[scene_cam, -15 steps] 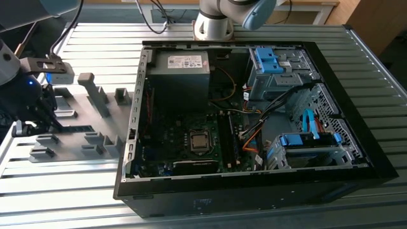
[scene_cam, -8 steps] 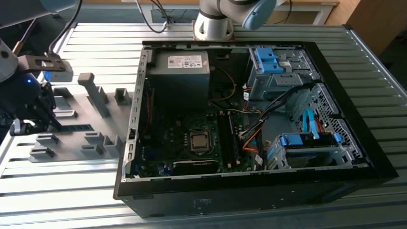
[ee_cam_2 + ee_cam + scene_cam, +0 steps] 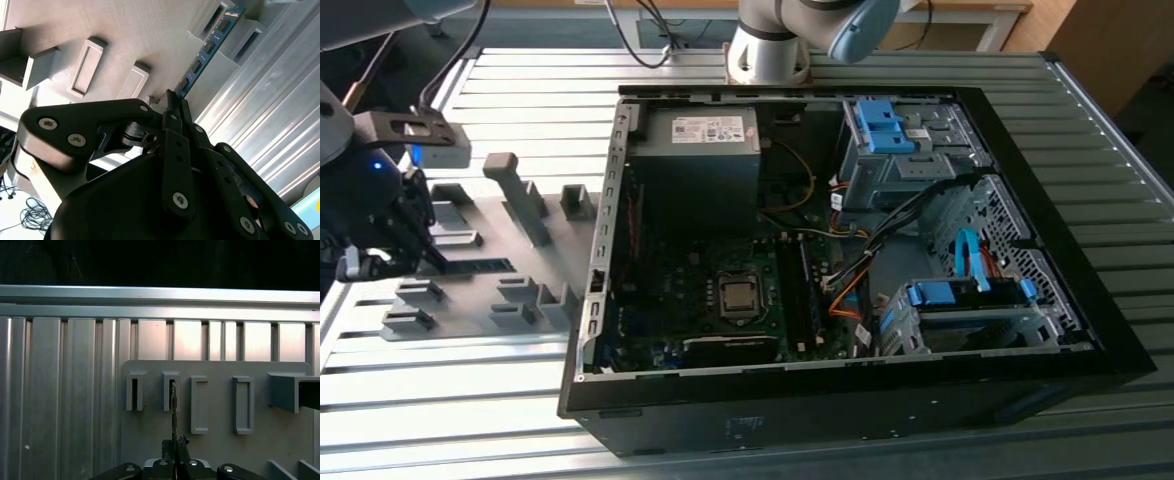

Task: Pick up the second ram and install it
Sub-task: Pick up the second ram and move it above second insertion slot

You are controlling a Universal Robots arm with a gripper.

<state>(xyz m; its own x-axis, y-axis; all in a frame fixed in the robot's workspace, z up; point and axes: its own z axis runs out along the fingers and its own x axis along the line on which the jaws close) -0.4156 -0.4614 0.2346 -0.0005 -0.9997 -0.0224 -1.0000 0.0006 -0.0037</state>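
The second ram is a thin blue-green stick with black chips. It is held on edge above the grey holder tray, on the exterior view's left beside the computer case. Its far end is in the air, clear of the slotted grey blocks. In the first wrist view I see the ram edge-on as a narrow line. My gripper is shut on the stick's near end, with the two dark fingers pressed against its faces. In the exterior view the gripper is low over the tray, at the end of the ram.
The open black computer case lies on the ribbed metal table, with its motherboard and memory slots exposed. Bright blue drive-bay latches are at the case's far side. Tall grey blocks rise from the tray.
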